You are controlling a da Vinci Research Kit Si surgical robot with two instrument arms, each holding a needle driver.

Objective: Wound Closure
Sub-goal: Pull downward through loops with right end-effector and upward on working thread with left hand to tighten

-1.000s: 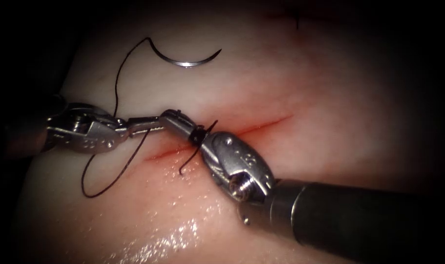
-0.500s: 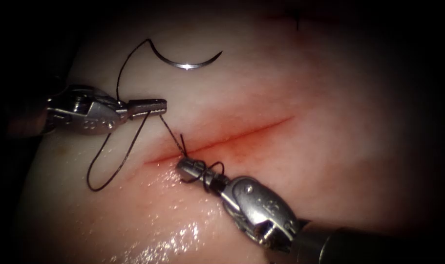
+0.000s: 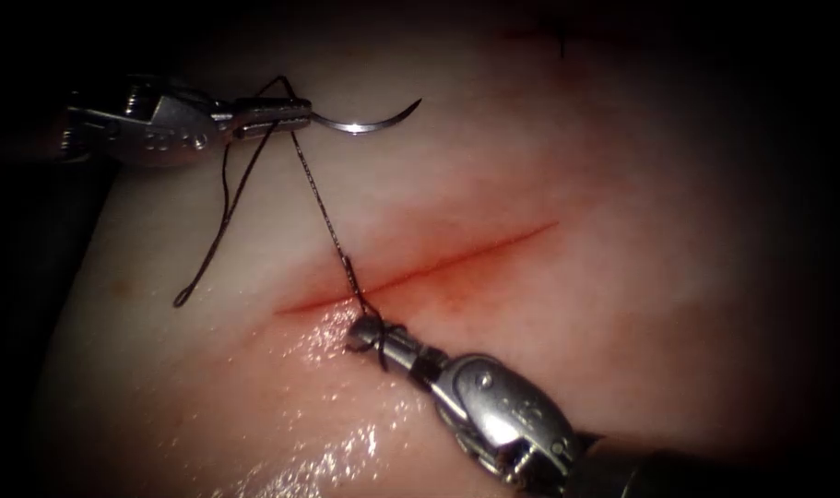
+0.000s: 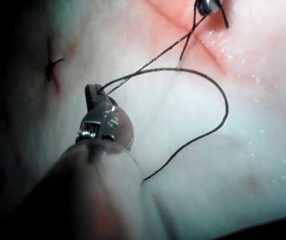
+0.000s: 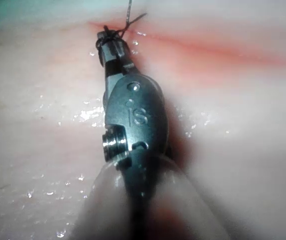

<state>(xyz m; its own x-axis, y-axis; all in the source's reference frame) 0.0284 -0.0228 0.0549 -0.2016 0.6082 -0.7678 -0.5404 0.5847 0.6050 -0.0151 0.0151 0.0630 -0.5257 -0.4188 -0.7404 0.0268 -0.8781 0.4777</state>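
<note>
- Left tool point(image 3: 286, 112), clamped on the thread point(image 3: 323, 207), has pulled up and away, drawing it taut.
- Right tool point(image 3: 369, 334) grips the thread's other end below the cut point(image 3: 456, 258); the knot is tightening.
- Needle point(image 3: 364, 122) lies free on the tissue point(image 3: 622, 304).

Taut thread point(image 3: 323, 207) seemingly bars left tissue point(image 3: 622, 184).

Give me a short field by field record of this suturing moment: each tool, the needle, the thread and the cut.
Left tool: jaws shut on the thread, right beside the needle's thread end
Right tool: jaws shut on the thread, which is wrapped around them, just below the cut
Needle: lying on the tissue above the cut, not in the tissue
Thread: taut between the two tools, crossing the cut; slack loop at left
Cut: open, red fluid along it
</note>
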